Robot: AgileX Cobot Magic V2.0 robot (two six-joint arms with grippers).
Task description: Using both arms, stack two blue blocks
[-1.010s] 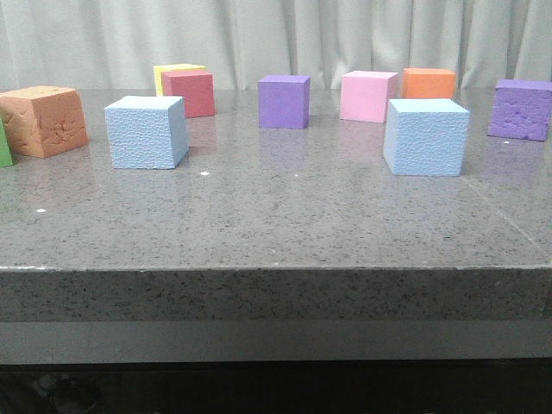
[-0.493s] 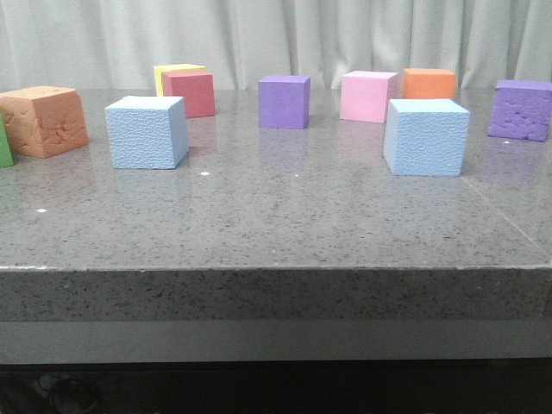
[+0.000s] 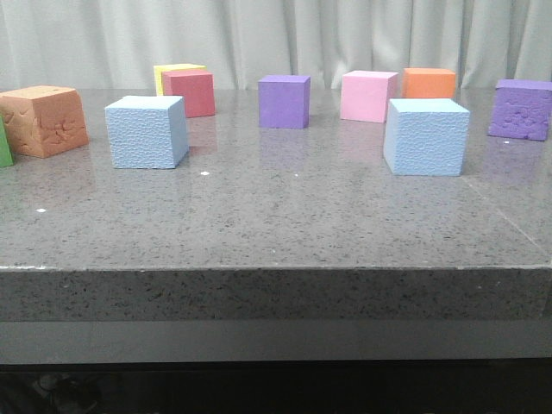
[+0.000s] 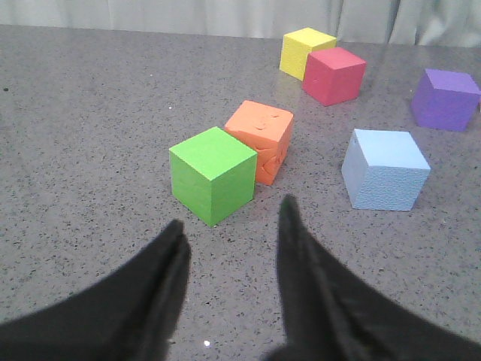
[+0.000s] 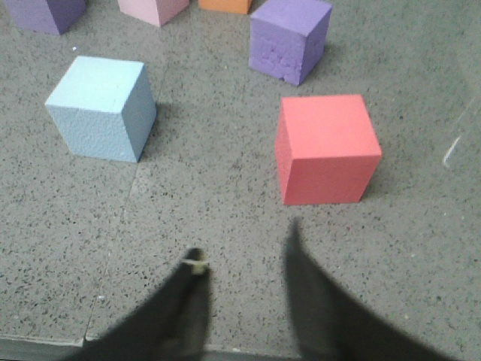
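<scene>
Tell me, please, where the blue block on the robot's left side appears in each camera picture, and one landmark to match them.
Front view: the left blue block stands left of centre, alone on the grey table.
Left wrist view: the same block, beyond the open left gripper.
Right wrist view: not in it; the blue block there is the other one.
Shared landmark: the red block, touching the yellow block.
</scene>
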